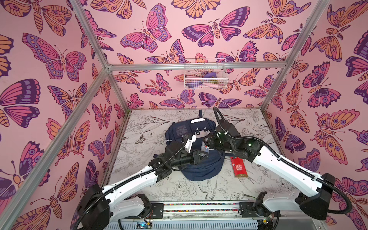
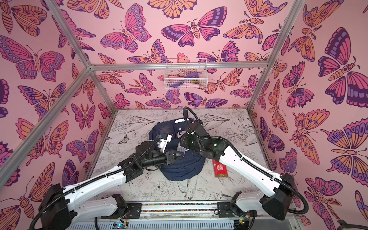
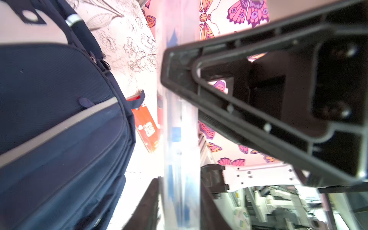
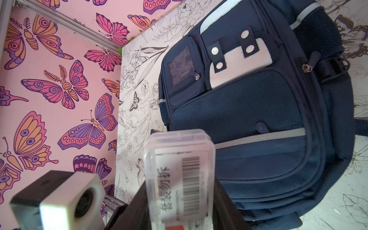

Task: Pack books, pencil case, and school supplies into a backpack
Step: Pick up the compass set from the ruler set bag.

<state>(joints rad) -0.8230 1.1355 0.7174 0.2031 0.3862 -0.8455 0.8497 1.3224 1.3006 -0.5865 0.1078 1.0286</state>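
While the two arms meet above the backpack (image 1: pixel 201 171), the right gripper (image 1: pixel 208 145) pinches a clear plastic case (image 4: pixel 179 171) by one end, a jaw pressed against each side of it. The left gripper (image 1: pixel 200 155) faces it, with a black finger (image 3: pixel 239 123) on either side of the same case. Whether those fingers have bitten or only bracket it, I cannot tell. This looks like a handover in mid-air over the middle of the backpack. To do it well, the left jaws should close squarely across the case, clear of the right fingers. The right jaws should let go only once that grip is firm, since smooth plastic may slip. The case is long and flat. Its long axis runs across the right jaws, with the barcode label (image 4: pixel 191 179) facing the right wrist camera. The backpack lies flat with its pockets up. Its long axis runs from the arms' bases toward the back wall, with the white top tab (image 1: pixel 197 120) at the far end. No open zip shows. A red packet (image 1: pixel 239 168) lies on the table (image 1: pixel 151 127) just beside the backpack, on the right arm's side. No books are in sight.
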